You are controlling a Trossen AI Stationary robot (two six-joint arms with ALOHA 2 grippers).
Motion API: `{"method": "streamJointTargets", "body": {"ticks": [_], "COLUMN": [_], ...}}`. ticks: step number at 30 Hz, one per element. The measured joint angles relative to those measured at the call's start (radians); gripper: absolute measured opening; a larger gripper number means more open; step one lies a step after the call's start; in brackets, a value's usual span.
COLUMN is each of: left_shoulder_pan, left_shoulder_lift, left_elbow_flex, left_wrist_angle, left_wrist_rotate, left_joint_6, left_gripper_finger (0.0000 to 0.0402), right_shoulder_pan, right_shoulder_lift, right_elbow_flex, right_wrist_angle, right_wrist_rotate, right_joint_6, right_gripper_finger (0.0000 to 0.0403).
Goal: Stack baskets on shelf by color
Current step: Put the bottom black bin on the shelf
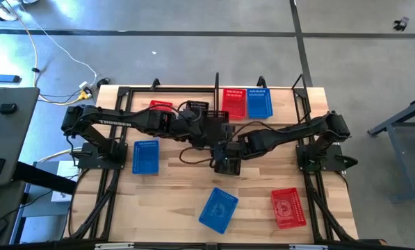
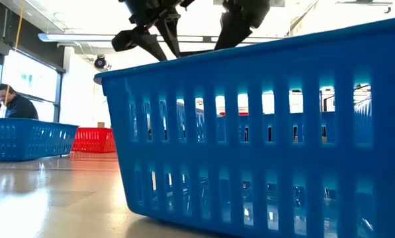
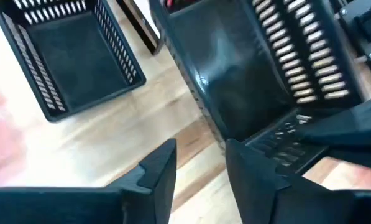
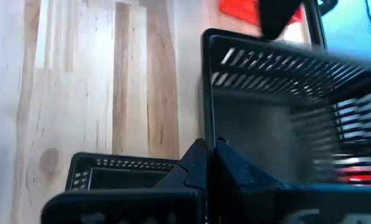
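1. Fingers first: the left fingers (image 3: pixel 161 177) stand apart with only bare wood between them, holding nothing, just short of a black basket (image 3: pixel 260 74). The right fingers (image 4: pixel 197 167) are pressed together. Whether they pinch a rim, I cannot tell.
2. Across the bench (image 1: pixel 172 201), both arms meet mid-frame in the high view, which looks to me like shared work on the black pile.
3. At the top centre of that view stands the shelf (image 1: pixel 216 82). It already carries a red basket (image 1: pixel 234 103) touching a blue basket (image 1: pixel 259 103), so each colour seems to get its own spot.
4. Two more black baskets show in the left wrist view's upper left (image 3: pixel 67 56) and the right wrist view's lower left (image 4: pixel 110 167), near the fingers and probably next to be nested.
5. Loose pieces wait on the bench: a blue one at left (image 1: pixel 146 156), a tilted blue one at bottom centre (image 1: pixel 218 210), and a red one at lower right (image 1: pixel 288 207).
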Motion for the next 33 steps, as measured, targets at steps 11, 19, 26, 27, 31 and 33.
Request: {"method": "streamJointTargets", "body": {"ticks": [11,19,26,27,31,33], "left_shoulder_pan": [0.074,0.114,0.127,0.127,0.127,0.127], "left_shoulder_lift": [-0.086,-0.167,-0.214,-0.218,-0.222,-0.222], "left_elbow_flex": [0.000,0.000,0.000,0.000,0.000,0.000], "left_wrist_angle": [0.008,0.008,0.000,0.000,-0.001,-0.002], "left_wrist_rotate": [-0.001,-0.003,-0.004,-0.004,-0.004,-0.007], "left_joint_6": [0.248,0.430,0.544,0.559,0.612,0.635], "left_gripper_finger": [0.0134,0.0133,0.0134,0.0134,0.0132,0.0132], "right_shoulder_pan": [0.005,0.037,0.051,0.053,0.065,0.073], "right_shoulder_lift": [-0.002,-0.003,-0.009,-0.015,-0.059,-0.093], "right_elbow_flex": [0.034,0.034,0.033,0.033,0.030,0.020], "right_wrist_angle": [-0.135,-0.177,-0.231,-0.244,-0.313,-0.340], "right_wrist_rotate": [-0.022,-0.021,-0.007,0.005,0.067,0.085], "right_joint_6": [0.219,0.338,0.434,0.450,0.506,0.522], "right_gripper_finger": [0.0001,0.0000,0.0000,0.0000,0.0000,0.0000]}}
